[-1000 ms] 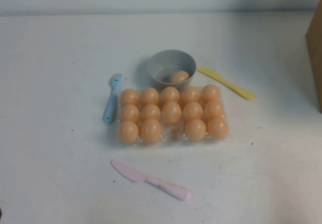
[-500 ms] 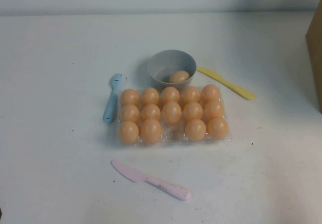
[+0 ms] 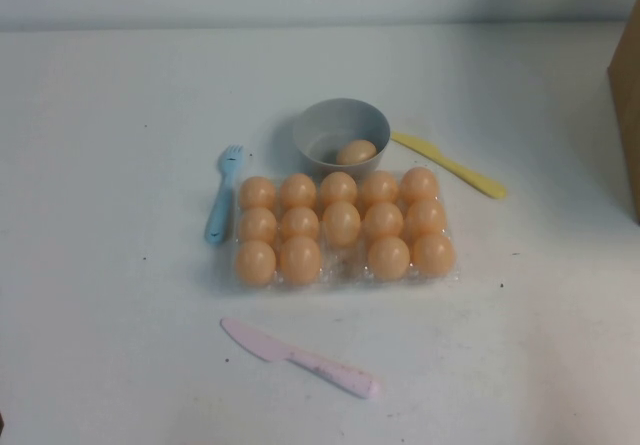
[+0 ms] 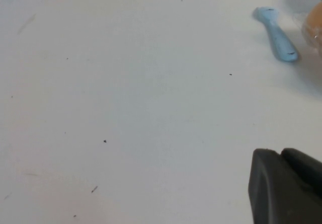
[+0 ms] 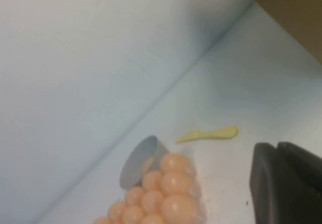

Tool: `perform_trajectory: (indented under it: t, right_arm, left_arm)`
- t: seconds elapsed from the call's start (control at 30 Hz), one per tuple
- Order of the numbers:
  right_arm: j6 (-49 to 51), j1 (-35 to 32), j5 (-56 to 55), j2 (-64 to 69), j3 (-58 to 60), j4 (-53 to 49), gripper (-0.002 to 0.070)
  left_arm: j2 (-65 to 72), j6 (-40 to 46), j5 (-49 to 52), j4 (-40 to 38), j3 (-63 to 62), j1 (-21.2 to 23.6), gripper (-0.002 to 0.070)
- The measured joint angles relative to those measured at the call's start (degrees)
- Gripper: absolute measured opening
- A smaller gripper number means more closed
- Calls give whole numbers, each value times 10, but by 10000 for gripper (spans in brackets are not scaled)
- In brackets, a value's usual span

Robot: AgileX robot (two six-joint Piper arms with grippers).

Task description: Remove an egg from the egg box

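The clear egg box lies mid-table, with pale-orange eggs in all cups but the middle one of the near row. One more egg lies in the grey bowl just behind the box. Neither gripper shows in the high view. My left gripper is shut and empty, low over bare table, well apart from the box, whose edge just shows. My right gripper is shut and empty, off to the box's right side; the eggs and bowl show in that view.
A blue fork lies left of the box and also shows in the left wrist view. A yellow knife lies right of the bowl. A pink knife lies in front of the box. A cardboard box stands at the right edge.
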Motion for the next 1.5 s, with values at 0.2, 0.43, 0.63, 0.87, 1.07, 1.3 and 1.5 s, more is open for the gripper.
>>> perform_trajectory:
  t: [0.2, 0.43, 0.63, 0.87, 1.07, 1.3, 1.5]
  right_arm:
    - [-144, 0, 132, 45, -78, -12, -17]
    - [-383, 0, 223, 219, -196, 30, -17]
    - [-526, 0, 182, 340, -219, 159, -17]
    - [-637, 0, 275, 536, -374, 95, -17]
    - [-571, 0, 348, 685, -534, -17, -17]
    - [-496, 63, 384, 822, -697, -129, -17]
    - [-336, 144, 422, 928, -815, -308, -12]
  left_arm:
    - [0, 0, 0, 0, 0, 0, -4]
    - [0, 0, 0, 0, 0, 0, -4]
    - [0, 0, 0, 0, 0, 0, -4]
    - [0, 0, 0, 0, 0, 0, -4]
    - [0, 0, 0, 0, 0, 0, -4]
    - [0, 0, 0, 0, 0, 0, -4]
    - [0, 0, 0, 0, 0, 0, -4]
